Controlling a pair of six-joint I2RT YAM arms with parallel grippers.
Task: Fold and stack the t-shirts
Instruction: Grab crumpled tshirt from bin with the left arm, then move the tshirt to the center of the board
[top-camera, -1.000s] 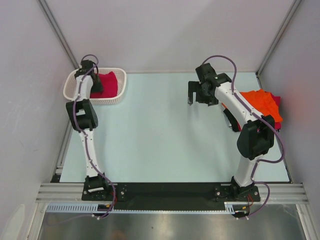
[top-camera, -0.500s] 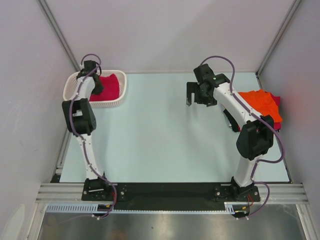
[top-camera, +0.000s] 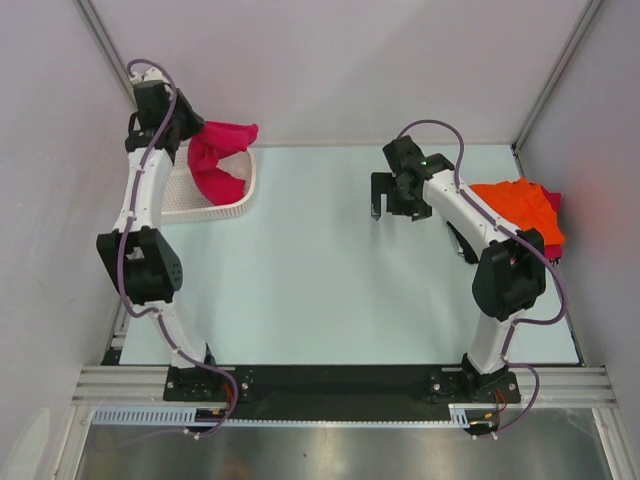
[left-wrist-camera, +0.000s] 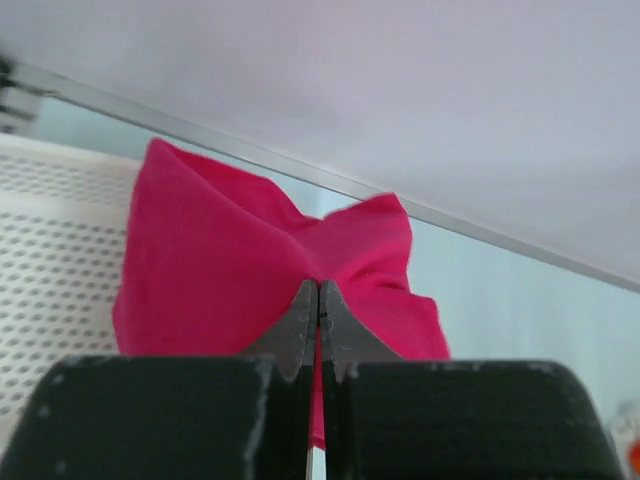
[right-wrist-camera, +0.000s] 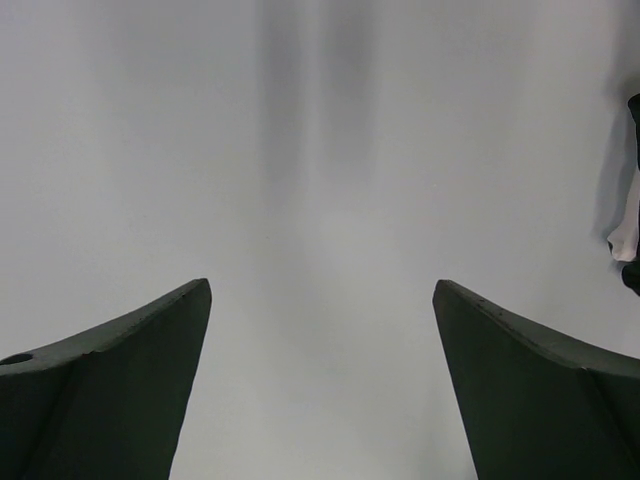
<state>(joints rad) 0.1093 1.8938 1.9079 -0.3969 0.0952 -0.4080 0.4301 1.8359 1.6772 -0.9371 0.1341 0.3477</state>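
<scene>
A crimson t-shirt (top-camera: 220, 160) hangs bunched above the white mesh basket (top-camera: 236, 205) at the back left, its lower part still reaching into the basket. My left gripper (top-camera: 188, 136) is shut on its upper edge. In the left wrist view the fingertips of that gripper (left-wrist-camera: 318, 286) pinch a fold of the same crimson t-shirt (left-wrist-camera: 230, 250). A bright orange t-shirt (top-camera: 515, 205) lies crumpled at the right edge of the table, with a bit of another crimson t-shirt (top-camera: 553, 203) showing under it. My right gripper (top-camera: 385, 203) hovers open over the table's middle right, its fingers (right-wrist-camera: 130, 380) holding nothing.
The basket's wall (left-wrist-camera: 50, 260) shows at the left of the left wrist view. Grey walls close the table on the left, back and right. The right arm's elbow (top-camera: 510, 280) stands in front of the orange pile.
My left gripper shut on the crimson t-shirt in the basket and rose toward the back-left corner, pulling the cloth up. My right gripper drifted slightly left and nearer, still open.
</scene>
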